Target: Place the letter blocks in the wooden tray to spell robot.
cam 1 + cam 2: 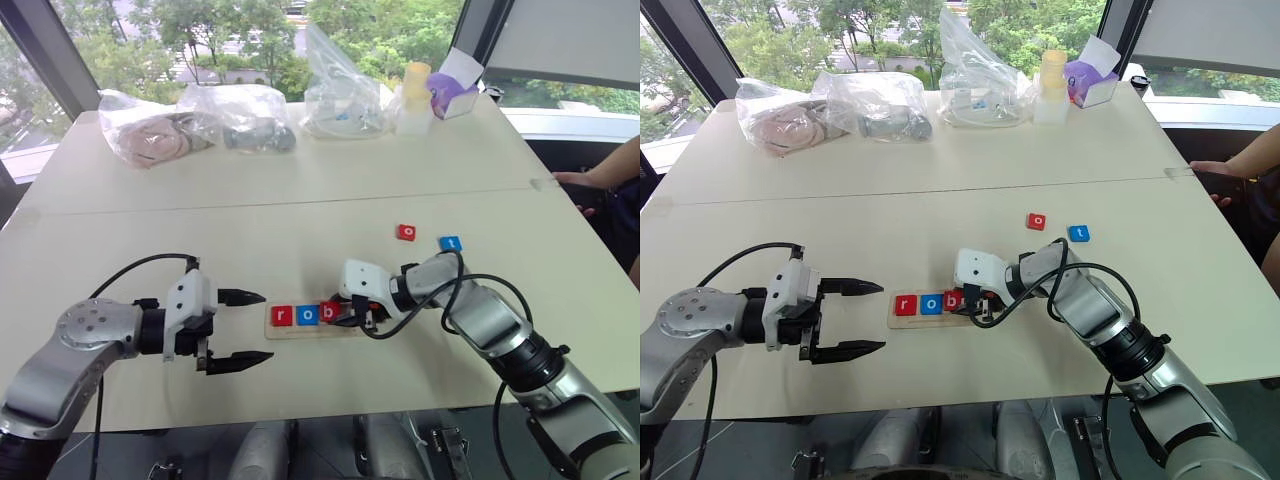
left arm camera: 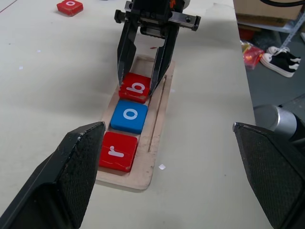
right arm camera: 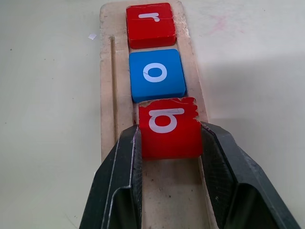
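I have the right pincer (image 3: 169, 143) pinching the red b block (image 3: 169, 126) by its two sides, right over the wooden tray (image 2: 157, 119), where the block sits in the slot just past the blue o block (image 3: 156, 75); from the left wrist camera it looks slightly tilted, and I cannot tell whether it lies flat yet. The red r block (image 3: 150, 25) sits at the tray's end nearest my left arm, with the blue o touching or almost touching it, so the row reads r, o, b. My left pincer (image 1: 238, 328) hovers just beside that end of the tray with its fingers spread wide, gripping nothing. The tray lies on the pale bench (image 1: 300, 210) in front of me. Farther out and to my right, the second red o block (image 1: 406, 232) and the blue t block (image 1: 450, 243) lie loose on the bench, near each other but apart. Clear plastic bags (image 1: 240, 118) sit along the far edge.
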